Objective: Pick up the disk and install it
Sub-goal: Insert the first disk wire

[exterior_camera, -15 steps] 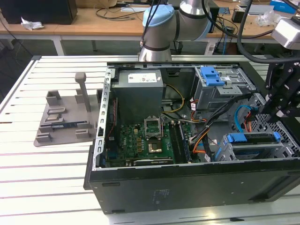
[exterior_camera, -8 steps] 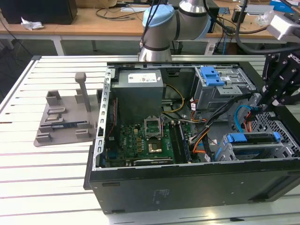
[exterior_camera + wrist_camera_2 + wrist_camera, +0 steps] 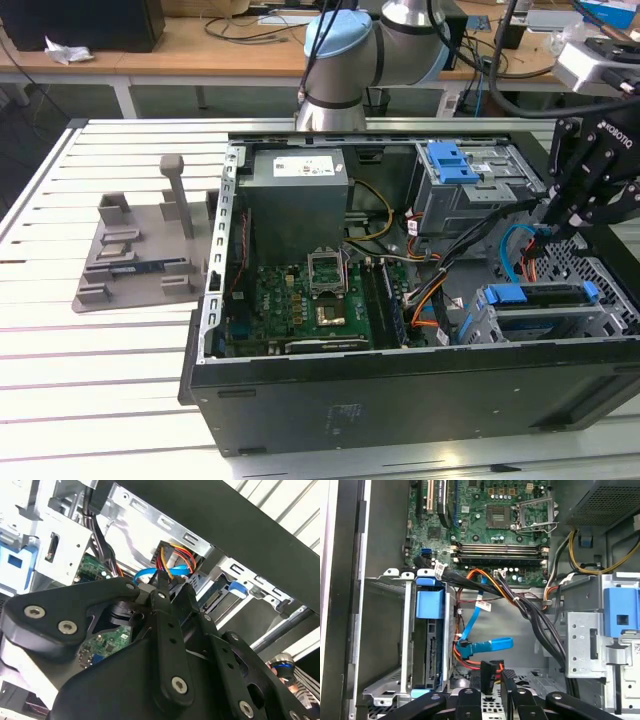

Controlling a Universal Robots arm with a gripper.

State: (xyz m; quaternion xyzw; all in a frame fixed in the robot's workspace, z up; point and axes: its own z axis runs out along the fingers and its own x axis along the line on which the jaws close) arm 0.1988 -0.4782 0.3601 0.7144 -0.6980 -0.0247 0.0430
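Note:
The disk point(image 3: 535, 298), silver with a bright blue bracket, sits slotted in the lower drive cage at the front corner of the open computer case, on the exterior view's right. The first wrist view sees the disk point(image 3: 431, 652) edge-on inside that cage, its blue bracket end facing the motherboard. My gripper point(image 3: 543, 232) hangs just above and behind the cage, among the cables. In both wrist views the gripper point(image 3: 489, 680) point(image 3: 159, 587) is slightly open near a black cable connector point(image 3: 487, 671) with red, orange and yellow wires, a short way from the disk.
A loose blue flat cable point(image 3: 485, 647) lies beside the connector. Black cable bundles point(image 3: 535, 622) cross the case floor. The case also holds a grey box with a white sticker point(image 3: 298, 190), a grey cage with a blue latch point(image 3: 450, 165) and the motherboard point(image 3: 300, 300). A grey fixture point(image 3: 140, 250) stands on the slatted table.

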